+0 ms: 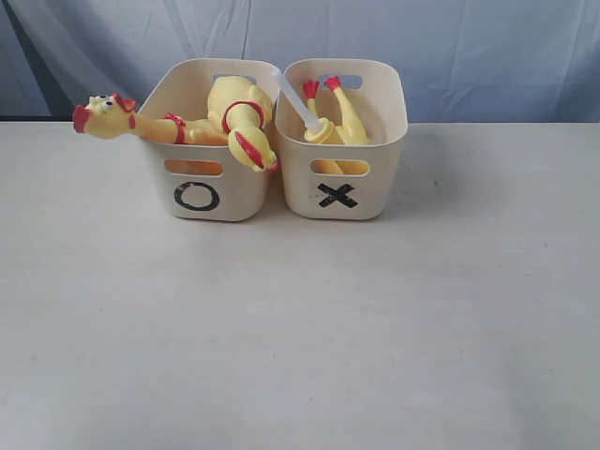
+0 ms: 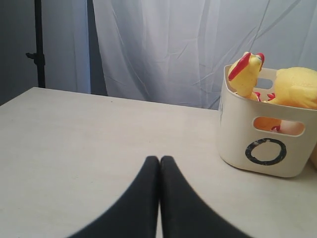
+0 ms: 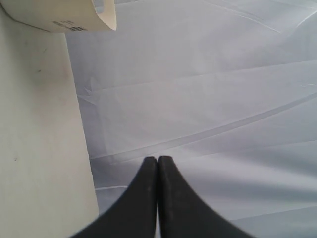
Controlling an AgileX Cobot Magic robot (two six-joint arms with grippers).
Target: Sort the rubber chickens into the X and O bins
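Left gripper (image 2: 159, 163): fingers pressed together, nothing between them, well above the bare table (image 2: 74, 148). Right gripper (image 3: 157, 163): likewise closed and empty, aimed at the curtain (image 3: 223, 99). A cream bin corner (image 3: 64, 20) shows in its view; which bin cannot be told. Neither gripper appears in the exterior view.

Toward 12 o'clock on the table stand the O bin (image 1: 225, 197) at 11 and the X bin (image 1: 305, 192) at 1, rims touching or nearly so. All three chickens are binned, and sorting looks complete.

O bin: the first chicken (image 1: 122, 120) lies with head and neck overhanging the rim toward 9 o'clock. The second chicken (image 1: 246, 117) is curled on top, its head drooping over the rim toward 4 o'clock, at the seam with the X bin.

X bin: the third chicken (image 1: 345, 117) stands feet-up. A white tube (image 1: 292, 94) leans out toward 11 o'clock, over the O bin.

Risks, as judged:
- A nudge to the O bin could let the first chicken slide out.
- The second chicken could spill across into the wrong bin.
- An arm passing overhead could snag the tube.
- The right gripper, swinging near that bin corner, could knock it.
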